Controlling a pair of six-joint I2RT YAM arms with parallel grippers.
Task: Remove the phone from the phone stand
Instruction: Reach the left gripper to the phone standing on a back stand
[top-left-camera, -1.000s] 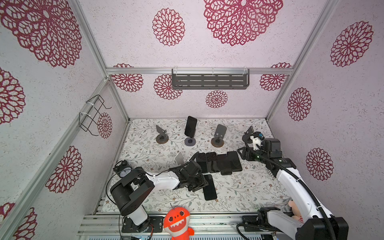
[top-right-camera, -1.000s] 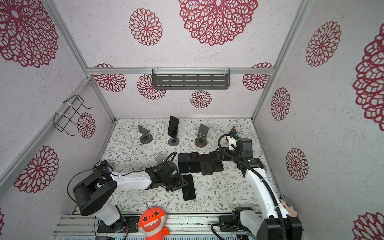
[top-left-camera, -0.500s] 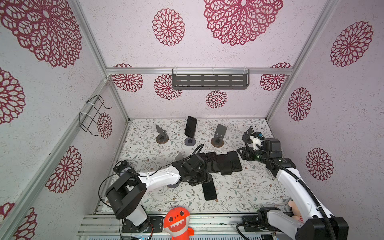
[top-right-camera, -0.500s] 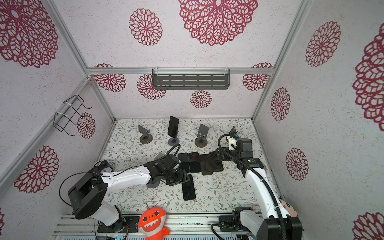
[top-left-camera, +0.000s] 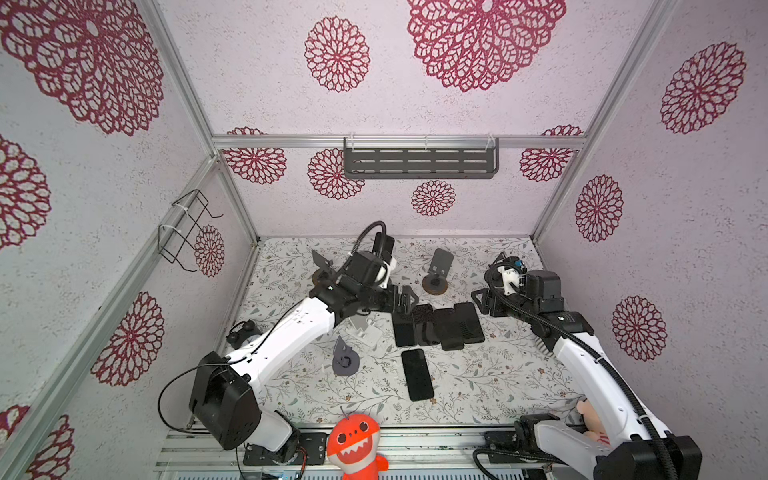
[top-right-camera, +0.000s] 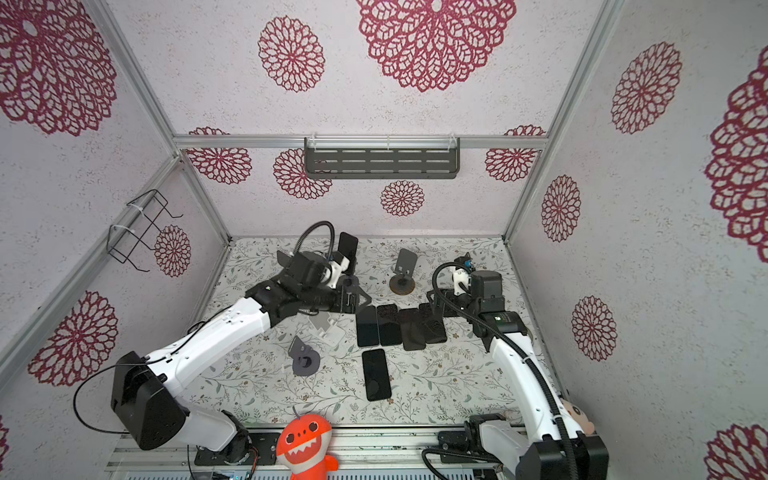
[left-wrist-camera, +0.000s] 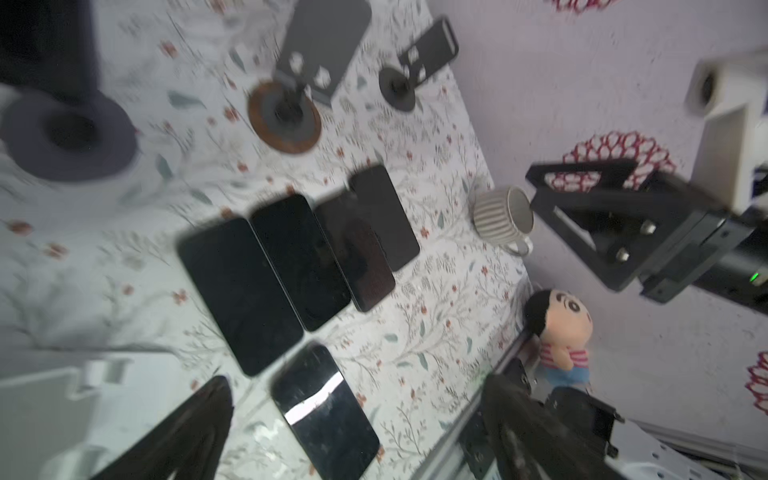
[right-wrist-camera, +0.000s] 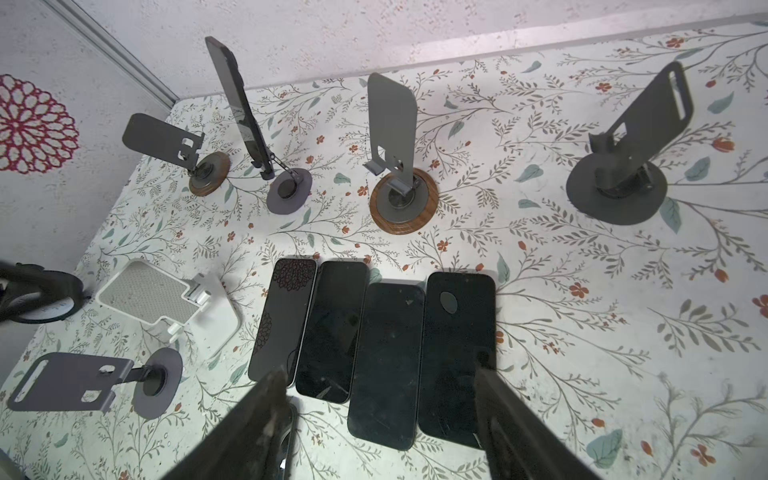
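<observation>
Black and spread wide, the left gripper (top-left-camera: 409, 300) holds nothing. It hovers at the nearest end of a row of 4 phones (top-left-camera: 436, 328) lying flat on the floral surface (top-left-camera: 478, 386). The right gripper (right-wrist-camera: 374, 384) is likewise open and empty above the other end of that row. A 5th phone (top-left-camera: 417, 374) lies alone nearer the front.

The phone (top-right-camera: 348, 248) the task means is at the back of the surface. It leans on its phone stand (right-wrist-camera: 289, 191) with empty stands (right-wrist-camera: 392, 124) on either side.

The main risk I see is a knock. In both top views the left wrist and its cable loop (top-right-camera: 309, 232) sit just in front of that phone, so a careless swing could tip phone and stand together. The stand has a slim stem on a small round base, so a sideways pull or a lift with the lower edge caught in the lip would probably drag it over. A neighbouring stand could go with it. A pinch on the glossy faces may slip and drop the phone onto the row below.

The phone itself is a thin dark slab, nearly upright and tilted slightly back. Its bottom edge rests low on the stand above the grey disc.
</observation>
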